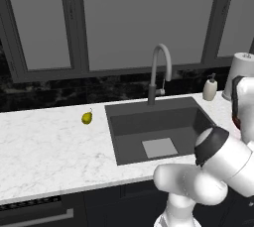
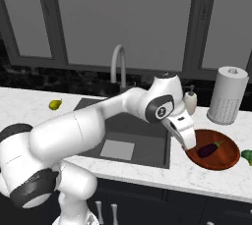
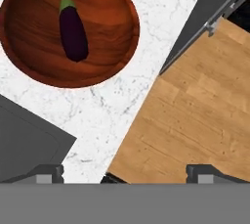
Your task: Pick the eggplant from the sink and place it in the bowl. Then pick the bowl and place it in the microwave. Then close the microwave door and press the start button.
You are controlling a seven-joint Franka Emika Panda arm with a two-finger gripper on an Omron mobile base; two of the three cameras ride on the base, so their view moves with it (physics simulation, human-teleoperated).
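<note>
The eggplant point(image 2: 209, 148) is seen lying inside the bowl point(image 2: 224, 160), its green stem cap toward one side of the bowl's floor. The bowl is set on the white marbled desk point(image 2: 197, 172), to the right of the sink point(image 2: 147, 143) and close to the desk's near edge. In the hand view the eggplant point(image 3: 73, 32) is shown resting loose on the bowl's point(image 3: 105, 47) wooden floor, with bare desk point(image 3: 112, 105) below it and a corner of the sink point(image 3: 29, 140) at the lower left.

The tool point(image 2: 189, 146) is held well above the desk, between the sink and the bowl's left rim. Its jaws are spread wide, and nothing is gripped between them; in the hand view the tool point(image 3: 124, 173) is marked by two dark finger tips point(image 3: 49, 173) standing far apart over desk and wooden floor point(image 3: 195, 115).

A curved faucet point(image 1: 159, 70) rises behind the sink point(image 1: 158, 127). A pear point(image 1: 87, 117) lies on the desk left of the sink. A soap dispenser point(image 2: 190, 102) and a paper towel roll point(image 2: 227, 95) stand at the far right, behind the bowl. A green vegetable point(image 2: 247, 156) lies just right of the bowl.
</note>
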